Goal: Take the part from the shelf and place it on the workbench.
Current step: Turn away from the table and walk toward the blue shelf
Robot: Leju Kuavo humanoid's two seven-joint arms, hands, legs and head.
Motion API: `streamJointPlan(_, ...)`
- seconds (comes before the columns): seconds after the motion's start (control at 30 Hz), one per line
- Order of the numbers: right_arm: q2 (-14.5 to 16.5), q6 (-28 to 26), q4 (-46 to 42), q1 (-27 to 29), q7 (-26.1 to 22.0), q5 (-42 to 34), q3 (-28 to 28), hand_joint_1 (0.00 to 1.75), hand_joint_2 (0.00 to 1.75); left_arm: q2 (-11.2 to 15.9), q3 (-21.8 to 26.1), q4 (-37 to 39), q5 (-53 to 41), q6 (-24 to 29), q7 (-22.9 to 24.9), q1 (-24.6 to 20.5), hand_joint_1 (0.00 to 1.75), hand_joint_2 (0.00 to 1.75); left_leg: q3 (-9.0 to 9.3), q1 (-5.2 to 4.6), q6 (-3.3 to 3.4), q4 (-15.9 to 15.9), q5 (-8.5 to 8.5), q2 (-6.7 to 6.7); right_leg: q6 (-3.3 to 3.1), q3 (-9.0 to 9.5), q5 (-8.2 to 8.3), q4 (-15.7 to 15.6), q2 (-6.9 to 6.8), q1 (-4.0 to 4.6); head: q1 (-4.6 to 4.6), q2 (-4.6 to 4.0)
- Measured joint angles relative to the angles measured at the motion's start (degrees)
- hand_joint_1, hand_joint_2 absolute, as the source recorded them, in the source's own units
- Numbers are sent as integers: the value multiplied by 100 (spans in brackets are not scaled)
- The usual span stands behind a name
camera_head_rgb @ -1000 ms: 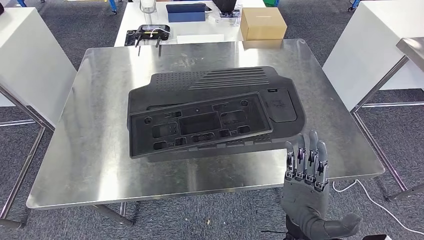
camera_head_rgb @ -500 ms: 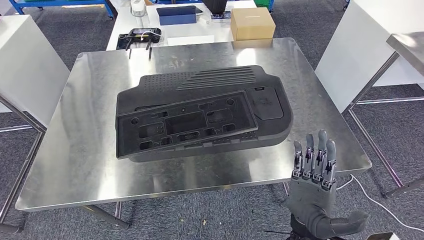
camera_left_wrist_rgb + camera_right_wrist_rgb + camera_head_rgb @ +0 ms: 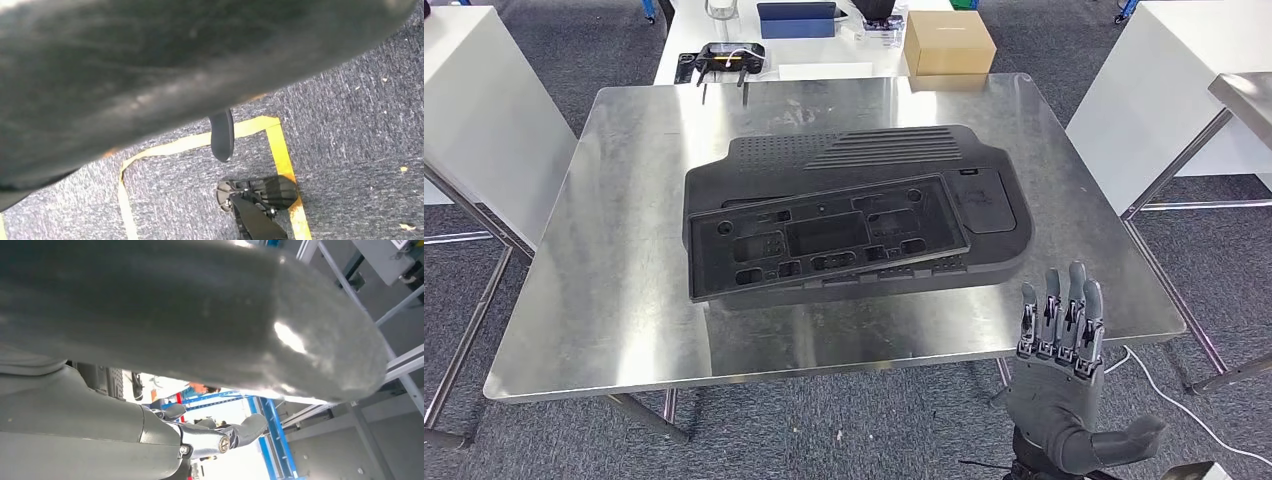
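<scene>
Two black plastic parts lie stacked in the middle of the steel workbench [image 3: 614, 310]. A flat tray-like part with recessed pockets [image 3: 824, 240] rests on a larger ribbed panel [image 3: 874, 155]. My right hand [image 3: 1059, 370] hovers off the bench's front right corner, fingers straight and apart, thumb out to the side, holding nothing. In the right wrist view its thick grey thumb [image 3: 200, 315] crosses the picture and the fingers [image 3: 220, 437] are empty. In the left wrist view my left hand shows one dark fingertip [image 3: 222, 135] over grey carpet, with nothing in it.
Behind the bench, a white table carries a cardboard box [image 3: 948, 42], a black controller [image 3: 722, 58] and a blue case [image 3: 796, 20]. White tables stand at the left [image 3: 474, 110] and right [image 3: 1164, 80]. Yellow tape [image 3: 280, 150] marks the carpet.
The whole picture has swayed left, then back right, so the camera moved. The stacked parts have kept their place on the bench. My right hand stays open, slightly further right in the picture.
</scene>
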Motion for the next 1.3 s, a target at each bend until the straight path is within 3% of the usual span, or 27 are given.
streamJointPlan(0.07, 15, -22, 4, -2, 4, 9, -18, 0, 0, -16, 13, 0, 16, -2, -17, -2, 0, 0, -14, -17, -41, 4, 47, -5, -22, 392, 226, -713, 3, 47, -5, 0)
streamJointPlan(0.13, 31, -42, 5, 0, 4, 12, -32, 0, 0, -22, 17, 0, 22, 4, -22, -2, 0, 0, -21, -18, -109, -1, 94, 0, -81, 437, 316, -869, 7, 86, -12, 0)
streamJointPlan(0.2, 48, -52, 6, 1, 4, 11, -44, 0, 0, -19, 18, 3, 22, 15, -22, 2, 0, 0, -46, -3, -185, 0, 124, 2, -145, 413, 407, -896, 1, 69, -12, 0)
streamJointPlan(0.27, 73, -53, 9, 1, 4, 12, -50, 0, 0, -15, 17, 7, 22, 33, -21, 7, 0, 0, -161, 9, -241, 261, -135, 4, -216, 381, 514, -935, -13, 16, -19, 0)
streamJointPlan(0.33, 93, -54, 22, 6, 5, 17, -56, 0, 0, -17, 16, 9, 25, 46, -20, 11, 0, 0, -381, 34, -288, 948, -654, 9, -258, 302, 597, -933, -23, 1, -26, 0)
streamJointPlan(0.4, 98, -56, 44, 9, 7, 30, -64, 0, 0, -20, 17, 9, 33, 52, -20, 12, 0, 0, -487, 68, -343, 1537, -975, 12, -246, 195, 664, -908, -30, 3, -27, 0)
streamJointPlan(0.43, 99, -58, 55, 9, 7, 37, -68, 0, 0, -21, 17, 9, 38, 55, -20, 12, 0, 0, -402, 92, -369, 1564, -987, 15, -227, 141, 688, -883, -32, -3, -28, 0)
streamJointPlan(0.47, 101, -61, 65, 9, 7, 43, -74, 0, 0, -21, 18, 9, 43, 58, -20, 12, 0, 0, -197, 123, -396, 1353, -903, 18, -208, 90, 706, -845, -33, -15, -28, 0)
streamJointPlan(0.53, 108, -66, 77, 7, 7, 46, -85, 0, 0, -29, 18, 7, 48, 62, -20, -1, 0, 0, 325, 172, -449, 619, -701, 6, -166, -14, 723, -736, -31, -27, -32, 0)
streamJointPlan(0.6, 115, -73, 79, 6, 4, 52, -97, 0, 0, -45, 18, 7, 52, 68, -23, -20, 0, 0, 538, 163, -409, 203, -616, -37, -96, -103, 751, -649, -27, -20, -16, 0)
streamJointPlan(0.7, 126, -90, 78, 24, -8, 68, -125, 0, 0, -53, 17, 9, 64, 86, -25, -23, 0, 0, 424, 97, -213, 172, -508, -50, 66, -175, 849, -673, -16, -45, 2, 0)
streamJointPlan(0.73, 128, -96, 78, 33, -11, 72, -145, 0, 0, -54, 17, 9, 64, 92, -25, -27, 0, 0, 371, 88, -144, 162, -453, -39, 87, -229, 796, -626, -11, -55, 4, 0)
streamJointPlan(0.8, 133, -104, 78, 40, -14, 68, -186, 0, 0, -54, 17, 11, 70, 110, -25, -36, 0, 0, 228, 82, -31, 149, -328, -19, 32, -431, 431, -213, 1, -58, 29, 0)
streamJointPlan(0.87, 135, -105, 79, 40, -13, 58, -215, 0, 0, -50, 16, 15, 79, 130, -25, -38, 0, 0, 62, 47, 12, 153, -201, -11, -47, -656, -54, 531, 5, -44, 51, 0)
streamJointPlan(0.9, 136, -105, 80, 40, -10, 54, -228, 0, 0, -50, 16, 17, 83, 138, -27, -38, 0, 0, -27, 27, 17, 155, -138, -6, -51, -697, -190, 834, 6, -36, 51, 0)
streamJointPlan(0.93, 137, -104, 81, 40, -5, 52, -240, 0, 0, -51, 16, 17, 83, 146, -31, -38, 0, 0, -112, 10, 20, 157, -75, -2, -32, -648, -213, 962, 6, -24, 52, 0)
streamJointPlan(0.97, 137, -104, 82, 40, -1, 52, -252, 0, 0, -54, 16, 17, 83, 158, -39, -38, 0, 0, -192, 0, 18, 159, -12, 1, -1, -484, -141, 870, 6, -4, 52, 0)
streamJointPlan(1.0, 138, -104, 83, 38, 3, 52, -264, 0, 0, -58, 16, 17, 83, 171, -49, -39, 0, 0, -263, -6, 13, 160, 51, 2, 21, -219, -33, 586, 7, 24, 52, 0)
streamJointPlan(1.07, 144, -105, 80, 27, 8, 52, -281, 0, 0, -74, 16, 16, 83, 195, -68, -41, 0, 0, -360, -8, -20, 161, 174, -1, -15, 457, 53, -289, 1, 94, 51, 0)
streamJointPlan(1.13, 155, -106, 79, 24, 14, 52, -297, 0, 0, -87, 16, 15, 83, 204, -81, -43, 0, 0, -372, 1, -83, 129, 294, 0, -98, 794, 15, -823, -1, 148, 59, 0)
streamJointPlan(1.2, 166, -107, 79, 30, 18, 52, -313, 0, 0, -90, 16, 16, 83, 205, -89, -39, 0, 0, -366, 17, -166, 57, 420, 3, -174, 752, 101, -917, 2, 144, 84, 0)
streamJointPlan(1.23, 173, -107, 78, 29, 18, 52, -317, 0, 0, -87, 16, 16, 83, 205, -91, -38, 0, 0, -393, 21, -202, 61, 390, 3, -215, 708, 176, -948, 1, 121, 94, 0)
streamJointPlan(1.27, 182, -107, 78, 30, 19, 51, -321, 0, 0, -86, 16, 17, 83, 205, -92, -33, 0, 0, -436, 19, -233, 136, 244, 1, -266, 647, 264, -979, -4, 92, 86, 0)
streamJointPlan(1.3, 192, -107, 79, 34, 21, 51, -325, 0, 0, -85, 16, 17, 82, 206, -92, -28, 0, 0, -491, 21, -257, 321, -9, 0, -301, 580, 354, -1005, -9, 62, 73, 0)
